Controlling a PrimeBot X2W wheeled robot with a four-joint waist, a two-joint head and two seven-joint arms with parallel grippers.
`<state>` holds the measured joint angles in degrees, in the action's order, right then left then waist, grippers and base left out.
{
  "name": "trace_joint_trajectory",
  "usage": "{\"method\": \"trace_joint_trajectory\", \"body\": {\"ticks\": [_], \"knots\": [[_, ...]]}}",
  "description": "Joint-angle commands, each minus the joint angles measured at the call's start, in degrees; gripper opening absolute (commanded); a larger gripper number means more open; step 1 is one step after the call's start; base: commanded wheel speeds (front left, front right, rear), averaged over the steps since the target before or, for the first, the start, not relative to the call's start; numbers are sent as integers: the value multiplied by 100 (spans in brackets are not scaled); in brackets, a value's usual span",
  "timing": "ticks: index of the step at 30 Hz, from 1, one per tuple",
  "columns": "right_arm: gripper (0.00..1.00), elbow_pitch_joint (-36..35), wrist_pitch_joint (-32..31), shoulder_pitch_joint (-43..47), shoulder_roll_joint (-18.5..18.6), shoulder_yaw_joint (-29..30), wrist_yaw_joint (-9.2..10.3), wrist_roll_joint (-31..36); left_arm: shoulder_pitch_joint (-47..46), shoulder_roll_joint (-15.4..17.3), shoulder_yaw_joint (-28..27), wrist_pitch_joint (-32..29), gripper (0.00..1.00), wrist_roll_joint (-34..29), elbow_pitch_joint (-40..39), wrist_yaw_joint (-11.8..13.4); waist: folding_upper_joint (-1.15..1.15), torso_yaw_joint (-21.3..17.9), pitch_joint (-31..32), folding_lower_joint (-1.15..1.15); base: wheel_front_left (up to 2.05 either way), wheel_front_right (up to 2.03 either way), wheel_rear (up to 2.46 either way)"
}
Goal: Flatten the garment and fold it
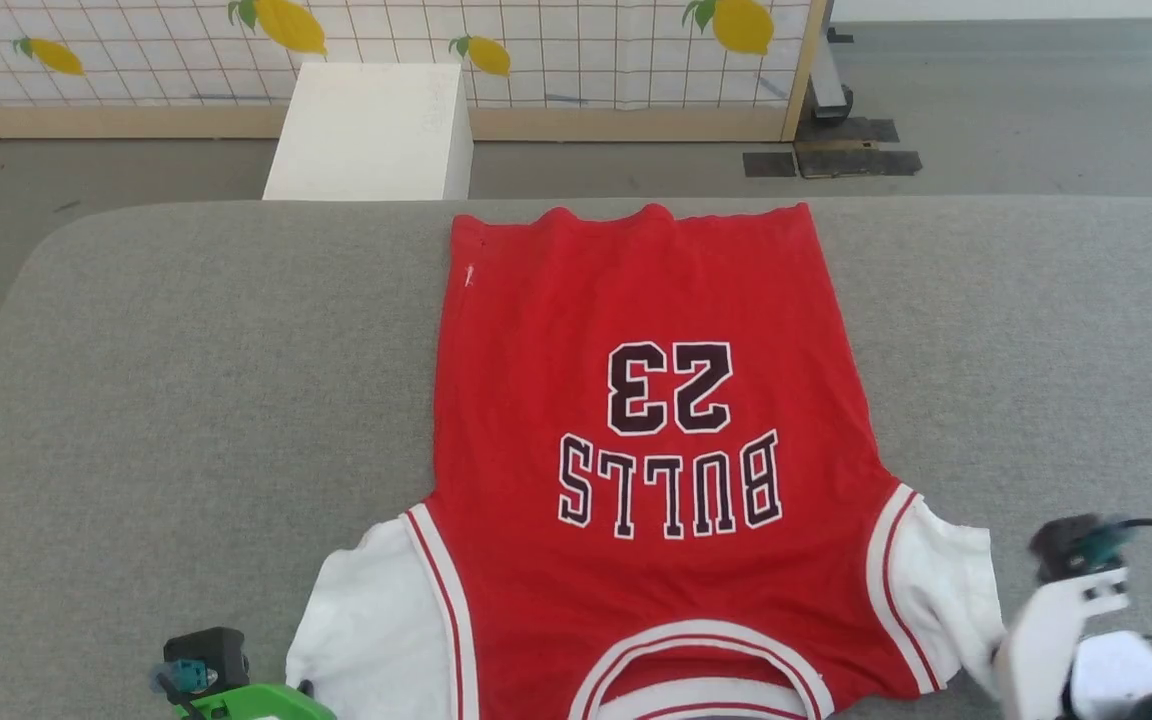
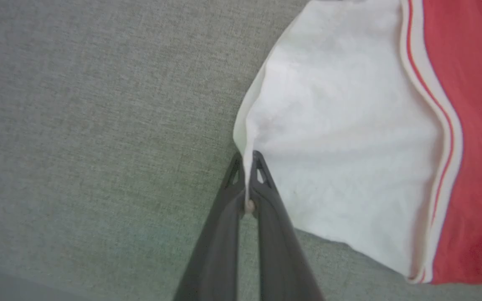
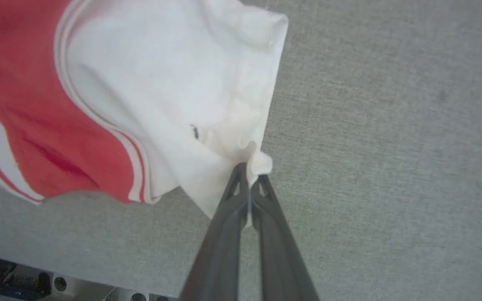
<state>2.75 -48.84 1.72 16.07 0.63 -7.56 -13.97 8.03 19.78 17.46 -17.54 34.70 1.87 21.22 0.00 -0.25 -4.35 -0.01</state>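
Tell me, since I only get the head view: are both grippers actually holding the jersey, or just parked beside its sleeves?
Observer: The left gripper is shut on the garment, pinching the white sleeve's hem.
Operator: And the right one?
Observer: The right gripper is shut on the other sleeve's corner.
Operator: Is that sleeve smooth?
Observer: No, it is creased and bunched beside the grip.

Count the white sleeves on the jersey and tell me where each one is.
2. On the jersey, the left sleeve lies at the near left, its edge pinched in the left claw; the right sleeve lies at the near right, pinched in the right claw.
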Motion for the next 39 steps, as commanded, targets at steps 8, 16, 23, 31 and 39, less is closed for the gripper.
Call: {"method": "trace_joint_trajectory", "body": {"ticks": [8,16,23,31,39], "knots": [[38,737,-286,-171,184,-451,8,-250,-127,-102,12,198,0,25,74,-65,0,61,30,1,0,0,0],[100,-138,930,-344,-32,388,8,-734,-99,-38,29,201,0,-32,-145,-4,0,-29,173,1,0,0,0],[100,-660,2426,-768,-401,1023,8,-817,-94,25,13,212,0,-64,-412,37,0,-80,146,1,0,0,0],[100,191,3115,-2109,-330,958,8,-796,-374,-39,62,274,0,-189,-867,123,0,155,-508,1,0,0,0],[100,1356,2895,-4109,212,677,8,-530,-758,-342,383,348,0,-448,-1565,254,0,774,-1752,1,0,0,0]]}}
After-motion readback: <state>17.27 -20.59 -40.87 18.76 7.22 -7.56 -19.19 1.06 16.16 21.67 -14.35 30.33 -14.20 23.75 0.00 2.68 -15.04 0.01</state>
